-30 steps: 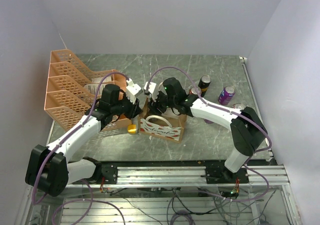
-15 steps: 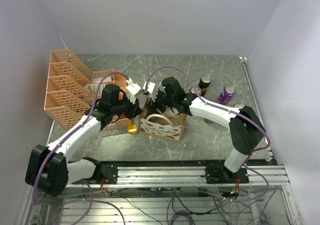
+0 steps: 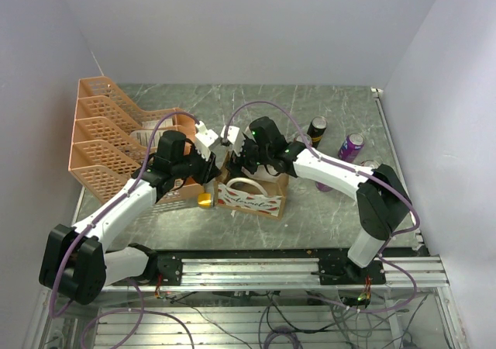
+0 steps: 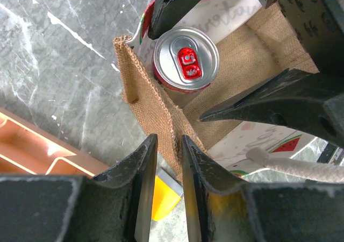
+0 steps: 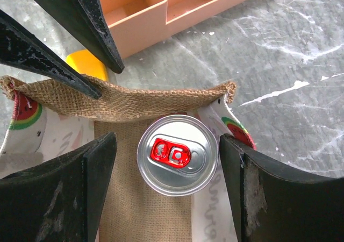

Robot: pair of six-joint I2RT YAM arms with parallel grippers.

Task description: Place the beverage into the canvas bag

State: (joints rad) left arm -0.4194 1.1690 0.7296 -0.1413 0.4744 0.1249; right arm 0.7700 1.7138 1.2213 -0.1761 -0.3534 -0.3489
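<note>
Grey marble table (image 3: 325,108), canvas bag (image 3: 252,202) toward its 6 o'clock. My left gripper (image 4: 167,145) has its jaws pinching the burlap wall so the mouth gapes. Right gripper (image 5: 166,142) jaws stand open around the beverage can (image 5: 177,155), upright inside.

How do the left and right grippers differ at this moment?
The left gripper is nearly closed, pinching the canvas bag by its burlap side wall; the right gripper stands open. The left gripper grips fabric, while the right gripper's fingers flank the red-tabbed can with gaps on both sides, holding nothing. Only the right one hangs over the bag's mouth.
</note>
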